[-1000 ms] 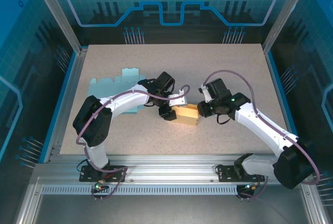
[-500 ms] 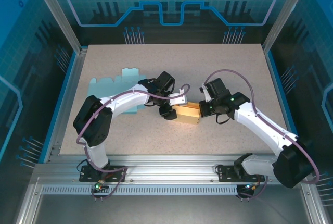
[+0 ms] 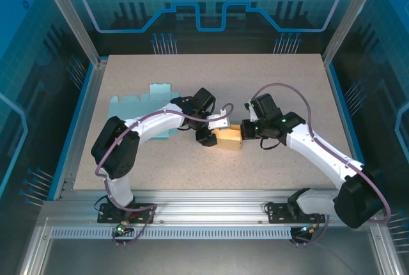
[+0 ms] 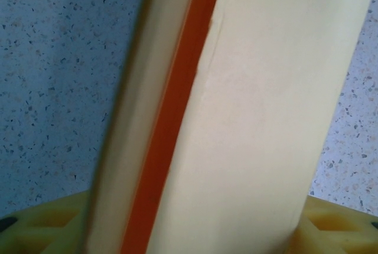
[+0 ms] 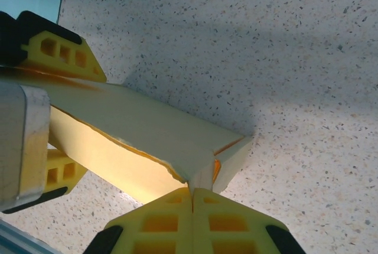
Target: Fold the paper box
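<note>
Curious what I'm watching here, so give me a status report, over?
Left fingers clamp the box across its sides. Right fingers shut, pinching its end flap; that end not yet closed. Blue flat sheet lies left, not in the way.

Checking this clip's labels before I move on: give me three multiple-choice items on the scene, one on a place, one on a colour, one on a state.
1. Where does the flat blue sheet lie?
A. left side of the table
B. table middle
C. right front corner

2. What colour is the box?
A. green
B. pale yellow
C. black

3. How is the right pincer?
A. wide open
B. closed at the box's corner flap
C. holding the blue sheet

Answers:
1 A: the top view shows the sheet on the left.
2 B: the box looks cream-yellow in every view.
3 B: the right wrist view shows the fingertips together at the flap.
</note>
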